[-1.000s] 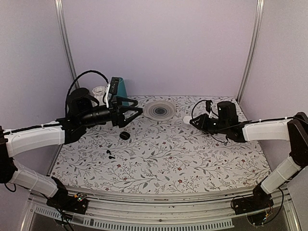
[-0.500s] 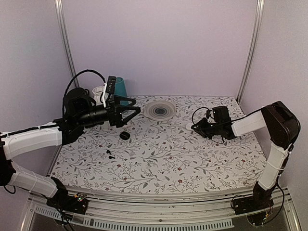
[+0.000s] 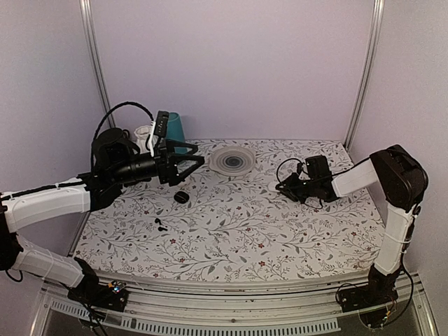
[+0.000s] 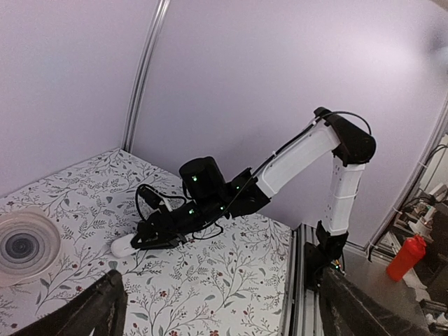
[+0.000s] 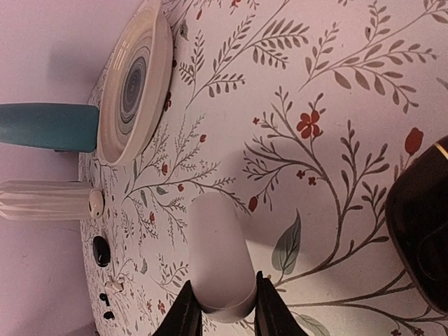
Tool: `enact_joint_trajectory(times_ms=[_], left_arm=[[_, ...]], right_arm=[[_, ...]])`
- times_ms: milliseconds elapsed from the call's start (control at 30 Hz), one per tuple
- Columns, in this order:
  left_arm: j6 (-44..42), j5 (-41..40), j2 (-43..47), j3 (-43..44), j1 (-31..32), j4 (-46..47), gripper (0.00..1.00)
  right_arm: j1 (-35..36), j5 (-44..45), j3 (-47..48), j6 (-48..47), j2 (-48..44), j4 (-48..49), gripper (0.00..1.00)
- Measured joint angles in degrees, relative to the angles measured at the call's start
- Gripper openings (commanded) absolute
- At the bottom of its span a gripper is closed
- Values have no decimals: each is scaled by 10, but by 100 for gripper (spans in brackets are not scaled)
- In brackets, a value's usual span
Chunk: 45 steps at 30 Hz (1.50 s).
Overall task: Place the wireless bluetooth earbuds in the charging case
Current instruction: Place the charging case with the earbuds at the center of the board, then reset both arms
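Right wrist view: our right gripper straddles the white charging case, seemingly to steady it, though we cannot tell if it pinches; our left gripper hovers spread wide; black earbuds lie loose at near left

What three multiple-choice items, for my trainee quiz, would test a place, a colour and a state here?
1. The white case lies: A on the plate; B between the fingers of the right gripper; C under the left arm.
2. The smooth cup beside the ribbed white cup is: A teal; B red; C yellow.
3. The left gripper is: A shut on an earbud; B open; C shut on the plate.
B, fingers flank it in the wrist view; A, plainly teal; B, its fingers spread wide.
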<state>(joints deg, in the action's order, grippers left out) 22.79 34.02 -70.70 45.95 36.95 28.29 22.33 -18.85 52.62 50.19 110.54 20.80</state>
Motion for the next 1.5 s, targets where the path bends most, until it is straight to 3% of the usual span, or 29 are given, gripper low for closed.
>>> enact_joint_trajectory(times_ms=[200, 633, 967, 1500], left_arm=[[4, 0, 0, 0, 0, 0, 96], [8, -1, 0, -3, 0, 2, 96], [11, -5, 0, -7, 0, 7, 96], [12, -23, -7, -11, 0, 16, 96]], right_arm=[[0, -3, 11, -3, 2, -4, 52], [0, 14, 10, -38, -38, -48, 82], [0, 58, -32, -103, -183, -76, 86], [0, 98, -154, -177, -492, -90, 89]])
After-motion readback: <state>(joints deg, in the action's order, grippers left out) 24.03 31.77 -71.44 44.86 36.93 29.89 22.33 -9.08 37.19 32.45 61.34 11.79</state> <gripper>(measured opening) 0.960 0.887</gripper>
